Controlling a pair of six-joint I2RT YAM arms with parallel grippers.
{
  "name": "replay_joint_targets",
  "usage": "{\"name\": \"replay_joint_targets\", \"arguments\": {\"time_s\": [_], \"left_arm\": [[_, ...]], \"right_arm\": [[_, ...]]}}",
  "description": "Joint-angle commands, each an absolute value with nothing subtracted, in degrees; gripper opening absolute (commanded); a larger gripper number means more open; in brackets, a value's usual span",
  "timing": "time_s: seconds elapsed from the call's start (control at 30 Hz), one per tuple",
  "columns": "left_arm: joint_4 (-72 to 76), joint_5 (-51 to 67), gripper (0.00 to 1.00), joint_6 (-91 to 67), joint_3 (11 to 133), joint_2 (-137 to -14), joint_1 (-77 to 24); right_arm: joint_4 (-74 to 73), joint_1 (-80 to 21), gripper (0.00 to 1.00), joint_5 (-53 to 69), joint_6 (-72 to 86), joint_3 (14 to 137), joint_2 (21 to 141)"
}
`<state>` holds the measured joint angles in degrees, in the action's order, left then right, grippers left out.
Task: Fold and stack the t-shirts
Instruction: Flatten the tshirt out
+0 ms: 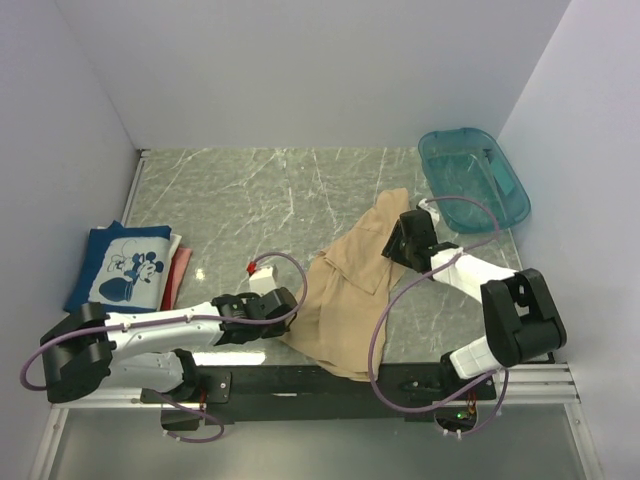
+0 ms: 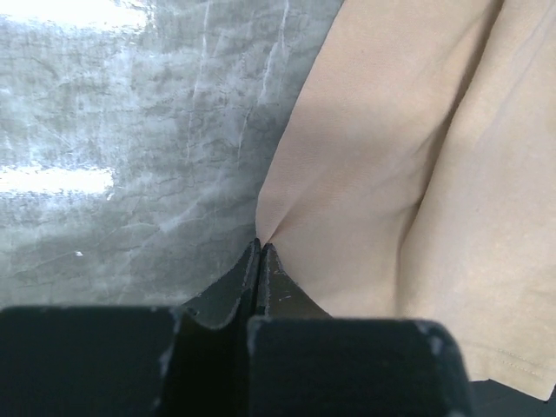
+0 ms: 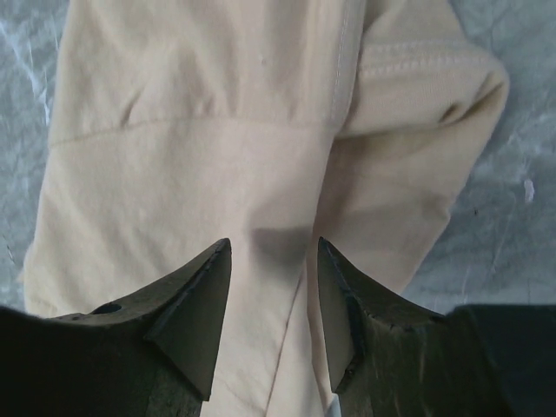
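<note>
A tan t-shirt (image 1: 350,290) lies crumpled on the marble table, between the two arms. My left gripper (image 1: 292,308) is shut at its left edge, and the cloth (image 2: 391,174) puckers into the closed fingertips (image 2: 261,245). My right gripper (image 1: 394,243) stands open low over the shirt's far right part, its fingers on either side of a fold (image 3: 217,130), with cloth between them (image 3: 274,248). A folded navy t-shirt (image 1: 120,265) with a white mouse print lies at the left. It rests on a red t-shirt (image 1: 180,275), of which only an edge shows.
A teal plastic tub (image 1: 475,178) stands at the back right corner. White walls close in the table on three sides. The dark front rail (image 1: 330,380) runs under the tan shirt's near hem.
</note>
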<state>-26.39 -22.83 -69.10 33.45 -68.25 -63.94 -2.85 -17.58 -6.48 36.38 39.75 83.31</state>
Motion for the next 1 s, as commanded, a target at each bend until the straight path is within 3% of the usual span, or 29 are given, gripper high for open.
{"name": "replay_joint_targets", "arguments": {"time_s": [0.0,0.47,0.57,0.6,0.63,0.97], "left_arm": [[-26.6,-22.7,0.01,-67.8,32.9,-66.5,-63.3],[-27.7,-22.7,0.01,-67.2,33.4,-65.0,-61.8],[-28.3,-22.9,0.01,-66.9,33.9,-65.0,-61.2],[-28.5,-23.0,0.01,-66.8,34.4,-65.0,-60.6],[-28.8,-23.1,0.01,-66.5,34.7,-64.8,-60.3],[-35.1,-25.6,0.01,-62.3,41.9,-63.4,-46.7]], "right_arm": [[-0.1,-16.4,0.51,-8.5,37.2,43.1,85.2],[2.5,-13.4,0.41,-6.3,37.7,45.3,88.3],[1.5,-12.8,0.19,-5.0,37.7,46.9,88.0],[1.2,-12.6,0.05,-4.0,37.9,47.6,87.6],[0.8,-12.5,0.00,-3.4,38.1,48.2,87.0],[-11.1,-8.0,0.00,2.8,37.6,59.1,70.2]]}}
